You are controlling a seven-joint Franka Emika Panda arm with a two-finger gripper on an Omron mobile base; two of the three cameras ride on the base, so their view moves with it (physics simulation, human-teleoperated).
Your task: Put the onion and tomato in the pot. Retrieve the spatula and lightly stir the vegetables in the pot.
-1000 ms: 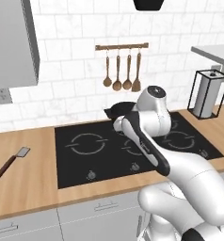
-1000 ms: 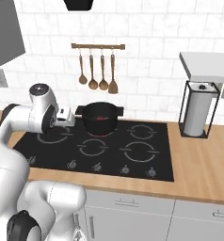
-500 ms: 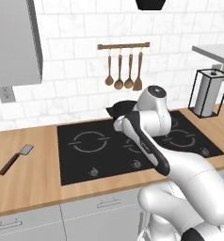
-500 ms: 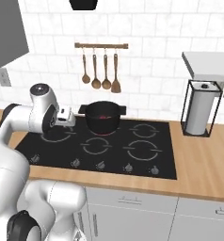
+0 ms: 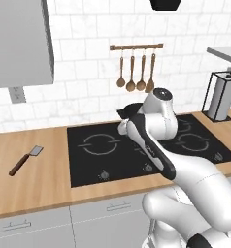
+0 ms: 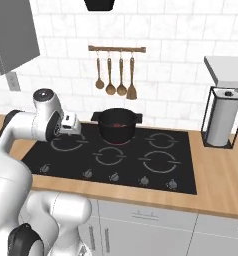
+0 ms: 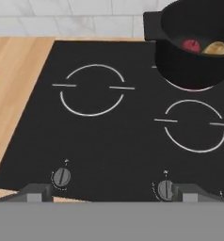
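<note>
Hovering over the stove (image 7: 114,141) | fingers (image 7: 38,192) wide open, holding nothing | tomato (image 7: 191,45) and onion (image 7: 215,48) in pot (image 7: 189,70) | spatula (image 5: 25,160) on counter (image 5: 35,189)

Wooden spoons (image 6: 115,75) hang on a rail above the black hob (image 6: 156,170); a paper-towel holder (image 6: 222,123) stands right.

The white Franka arm with dark joints rises from the base, bends at its elbow and reaches forward, its rounded wrist held high. The two-finger gripper (image 7: 109,193) points forward and down, jaws spread wide and holding nothing; its two small dark fingertips (image 7: 36,192) sit well apart.
</note>
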